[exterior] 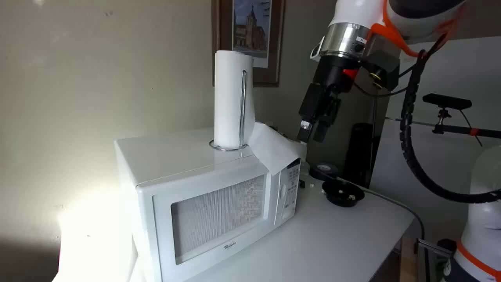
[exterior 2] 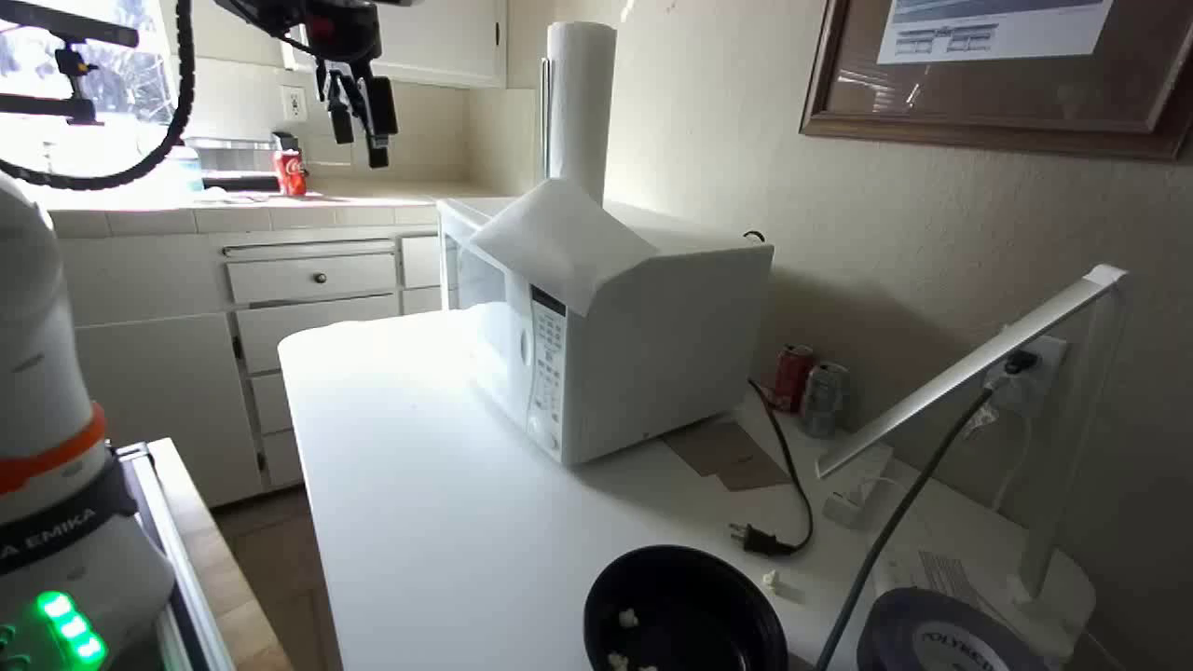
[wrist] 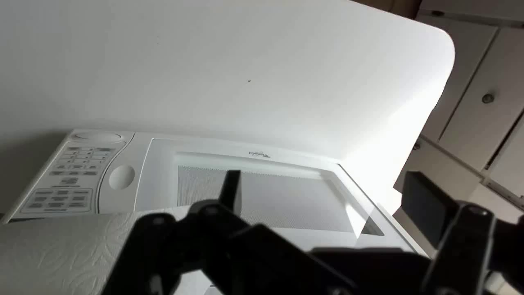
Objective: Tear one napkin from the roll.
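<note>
The roll [exterior: 228, 98] is a tall white cylinder standing upright on a wire holder on top of the white microwave [exterior: 156, 160]. It also shows in an exterior view [exterior 2: 580, 107]. The napkin [exterior: 274, 147] is its loose end sheet. It hangs off the roll over the microwave's front top corner, as an exterior view [exterior 2: 564, 238] also shows. Part of the patterned napkin [wrist: 61, 254] shows at the lower left of the wrist view. My gripper [exterior: 312, 135] is open and empty, above and in front of the microwave, apart from the napkin. The wrist view [wrist: 329, 196] shows its fingers wide apart.
A black bowl [exterior 2: 685, 610] with popcorn pieces and a dark round container [exterior 2: 941, 634] stand on the white table [exterior 2: 447, 522]. A power cord [exterior 2: 792, 466], two cans [exterior 2: 792, 377] and a lamp [exterior 2: 969, 373] are beside the microwave. A framed picture [exterior: 278, 47] hangs behind the roll.
</note>
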You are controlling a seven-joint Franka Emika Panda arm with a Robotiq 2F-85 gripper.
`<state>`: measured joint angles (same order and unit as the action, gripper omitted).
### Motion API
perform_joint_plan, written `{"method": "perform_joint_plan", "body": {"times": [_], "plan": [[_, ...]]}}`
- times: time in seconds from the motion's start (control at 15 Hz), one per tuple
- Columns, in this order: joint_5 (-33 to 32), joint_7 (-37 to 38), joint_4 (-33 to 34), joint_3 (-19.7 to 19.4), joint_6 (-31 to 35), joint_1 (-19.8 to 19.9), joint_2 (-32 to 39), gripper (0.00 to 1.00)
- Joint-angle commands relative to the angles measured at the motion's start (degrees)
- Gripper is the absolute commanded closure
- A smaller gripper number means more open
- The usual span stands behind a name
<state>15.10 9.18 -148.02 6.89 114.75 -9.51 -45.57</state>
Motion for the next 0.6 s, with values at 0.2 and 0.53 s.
{"method": "perform_joint_plan", "body": {"times": [0.2,0.53], "plan": [[0.3,-0.3,0.2,0.4,-0.3,0.6,0.0,0.0],[-1.7,0.5,1.5,-0.3,3.3,3.8,2.4,0.0]]}}
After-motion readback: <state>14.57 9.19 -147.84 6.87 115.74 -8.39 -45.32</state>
